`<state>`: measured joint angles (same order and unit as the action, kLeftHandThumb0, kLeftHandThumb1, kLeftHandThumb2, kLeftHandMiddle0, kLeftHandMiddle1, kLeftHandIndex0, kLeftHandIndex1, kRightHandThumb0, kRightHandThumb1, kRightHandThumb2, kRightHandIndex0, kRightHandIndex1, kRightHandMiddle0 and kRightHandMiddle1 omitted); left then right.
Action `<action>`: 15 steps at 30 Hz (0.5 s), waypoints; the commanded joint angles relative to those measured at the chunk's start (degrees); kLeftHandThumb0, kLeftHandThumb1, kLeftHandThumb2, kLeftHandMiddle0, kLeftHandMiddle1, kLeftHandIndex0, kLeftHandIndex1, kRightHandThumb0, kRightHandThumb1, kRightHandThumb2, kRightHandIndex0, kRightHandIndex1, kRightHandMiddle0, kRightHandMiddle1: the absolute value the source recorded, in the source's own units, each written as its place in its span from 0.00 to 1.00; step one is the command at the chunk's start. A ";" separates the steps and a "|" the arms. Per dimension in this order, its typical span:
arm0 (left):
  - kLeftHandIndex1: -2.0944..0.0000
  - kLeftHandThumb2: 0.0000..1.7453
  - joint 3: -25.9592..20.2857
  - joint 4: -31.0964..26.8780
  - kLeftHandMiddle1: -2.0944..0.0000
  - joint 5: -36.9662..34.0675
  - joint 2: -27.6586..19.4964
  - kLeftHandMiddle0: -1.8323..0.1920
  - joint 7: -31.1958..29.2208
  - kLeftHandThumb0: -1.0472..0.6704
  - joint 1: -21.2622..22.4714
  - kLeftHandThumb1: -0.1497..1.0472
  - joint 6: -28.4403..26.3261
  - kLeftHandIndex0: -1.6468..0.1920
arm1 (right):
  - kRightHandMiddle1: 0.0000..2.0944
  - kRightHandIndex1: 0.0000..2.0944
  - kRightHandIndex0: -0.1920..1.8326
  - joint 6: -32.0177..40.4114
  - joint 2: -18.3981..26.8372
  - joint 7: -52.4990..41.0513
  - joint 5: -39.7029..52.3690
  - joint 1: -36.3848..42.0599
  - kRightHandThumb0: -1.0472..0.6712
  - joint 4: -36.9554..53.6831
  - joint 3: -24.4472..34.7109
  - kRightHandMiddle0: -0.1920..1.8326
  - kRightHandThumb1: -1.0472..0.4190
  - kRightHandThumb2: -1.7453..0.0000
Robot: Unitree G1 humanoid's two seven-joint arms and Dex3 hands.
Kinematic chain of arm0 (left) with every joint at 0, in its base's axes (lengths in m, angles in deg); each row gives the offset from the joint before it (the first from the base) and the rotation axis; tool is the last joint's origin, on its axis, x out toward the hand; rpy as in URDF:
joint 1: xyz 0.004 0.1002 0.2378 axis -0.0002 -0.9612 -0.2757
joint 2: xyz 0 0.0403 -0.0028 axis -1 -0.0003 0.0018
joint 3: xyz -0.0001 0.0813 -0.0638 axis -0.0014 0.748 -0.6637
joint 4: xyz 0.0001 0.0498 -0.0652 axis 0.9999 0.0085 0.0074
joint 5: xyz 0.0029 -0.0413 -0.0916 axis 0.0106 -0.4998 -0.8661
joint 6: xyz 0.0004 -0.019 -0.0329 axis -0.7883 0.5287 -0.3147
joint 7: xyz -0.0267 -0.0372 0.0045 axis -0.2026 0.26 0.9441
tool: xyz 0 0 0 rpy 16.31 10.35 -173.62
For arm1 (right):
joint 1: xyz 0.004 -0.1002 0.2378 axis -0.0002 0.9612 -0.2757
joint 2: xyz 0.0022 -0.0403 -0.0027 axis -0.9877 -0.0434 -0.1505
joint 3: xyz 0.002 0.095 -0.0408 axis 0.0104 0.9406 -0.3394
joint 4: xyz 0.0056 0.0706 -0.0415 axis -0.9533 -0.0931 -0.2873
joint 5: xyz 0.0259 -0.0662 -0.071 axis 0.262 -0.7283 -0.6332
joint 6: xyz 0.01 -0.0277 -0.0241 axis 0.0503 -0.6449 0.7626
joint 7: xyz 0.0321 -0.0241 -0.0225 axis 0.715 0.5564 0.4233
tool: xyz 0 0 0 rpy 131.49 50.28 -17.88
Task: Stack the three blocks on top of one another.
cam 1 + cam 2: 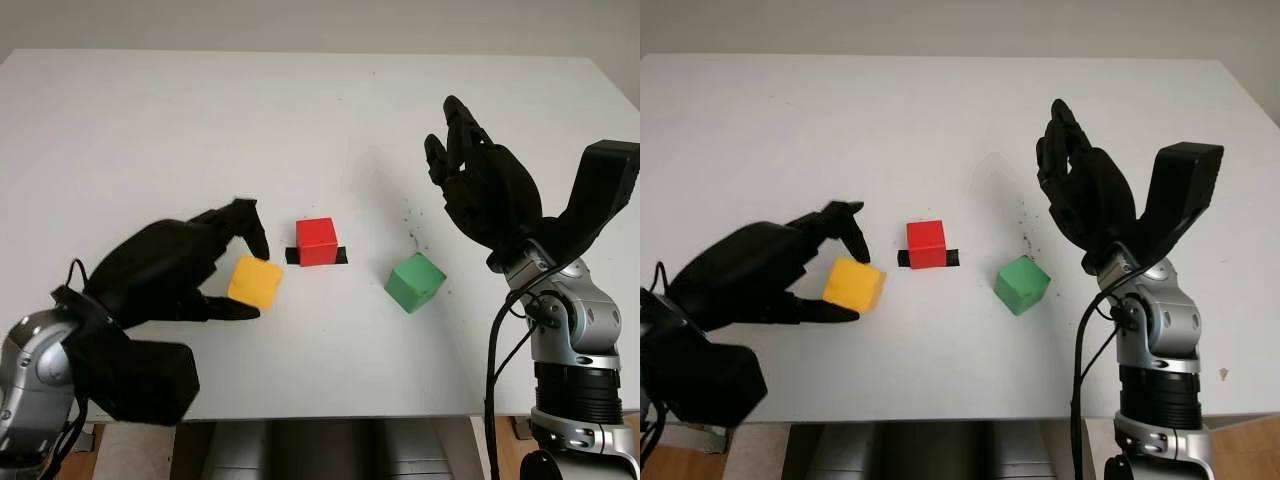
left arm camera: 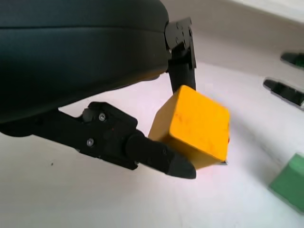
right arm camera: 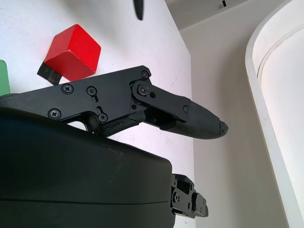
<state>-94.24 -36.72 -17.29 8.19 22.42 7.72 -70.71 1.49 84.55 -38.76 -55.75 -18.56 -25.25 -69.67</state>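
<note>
Your left hand (image 1: 185,270) reaches in low, fingers (image 2: 156,154) clamped on the yellow block (image 1: 255,282), left of the red block (image 1: 317,240). Your right hand (image 1: 485,185) hangs raised, open, beyond the green block (image 1: 414,282) on the surface (image 1: 200,120).
</note>
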 commanded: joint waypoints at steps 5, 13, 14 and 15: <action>0.10 0.12 -0.43 0.07 0.97 -2.34 1.06 0.81 0.18 0.36 6.08 1.00 -5.30 0.95 | 0.00 0.00 0.00 -0.45 -0.03 0.28 -0.37 -1.14 0.24 -0.26 -0.06 0.00 0.00 0.57; 0.19 0.10 2.13 4.41 0.97 -1.53 3.10 0.79 2.82 0.37 10.94 1.00 -5.53 0.87 | 0.00 0.00 0.00 -5.79 1.26 -2.12 -3.70 -0.68 0.23 -1.90 -2.11 0.00 0.00 0.63; 0.18 0.09 2.69 4.87 0.97 -1.01 3.35 0.78 3.29 0.37 11.53 1.00 -5.48 0.86 | 0.00 0.00 0.00 -6.18 1.25 -2.21 -4.03 -0.63 0.22 -1.95 -2.16 0.00 0.00 0.68; 0.18 0.09 3.45 5.53 0.97 -0.41 3.79 0.78 3.74 0.36 12.56 1.00 -5.69 0.86 | 0.00 0.00 0.00 -5.59 0.98 -2.07 -3.55 -0.72 0.22 -1.95 -1.67 0.00 0.00 0.71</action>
<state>-91.65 -31.52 -18.10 11.53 25.41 18.46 -76.70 -3.71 84.87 -40.77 -59.36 -18.92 -27.23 -71.69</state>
